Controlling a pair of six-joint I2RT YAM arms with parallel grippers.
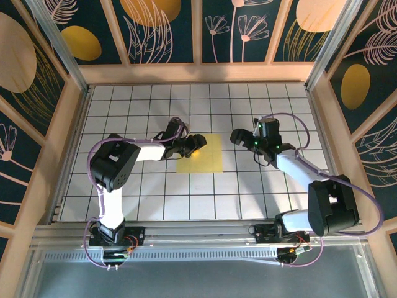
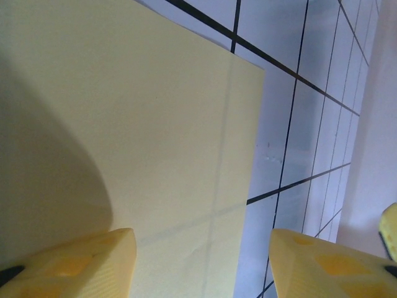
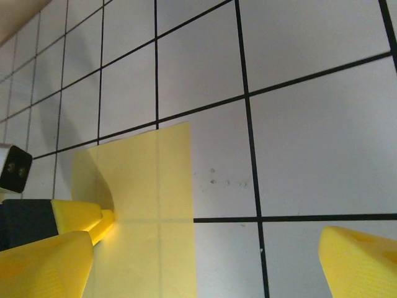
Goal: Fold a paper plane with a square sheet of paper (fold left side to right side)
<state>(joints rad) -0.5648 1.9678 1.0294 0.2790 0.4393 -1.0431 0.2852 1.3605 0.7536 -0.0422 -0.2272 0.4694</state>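
Here, paper sheet (image 1: 208, 159) on white gridded table (image 1: 155, 194) amid floral walls (image 1: 162, 31).

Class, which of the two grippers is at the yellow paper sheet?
The left gripper: it reaches over the upper left part of the square sheet of paper, while the right gripper hangs open over bare white tiles, apart from it.

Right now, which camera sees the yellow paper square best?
The top external view: nearly the whole square sheet of paper shows on the tiles. The left wrist view gives a close-up part of it, cut off by the frame. The right wrist view gives one side of it and a corner.
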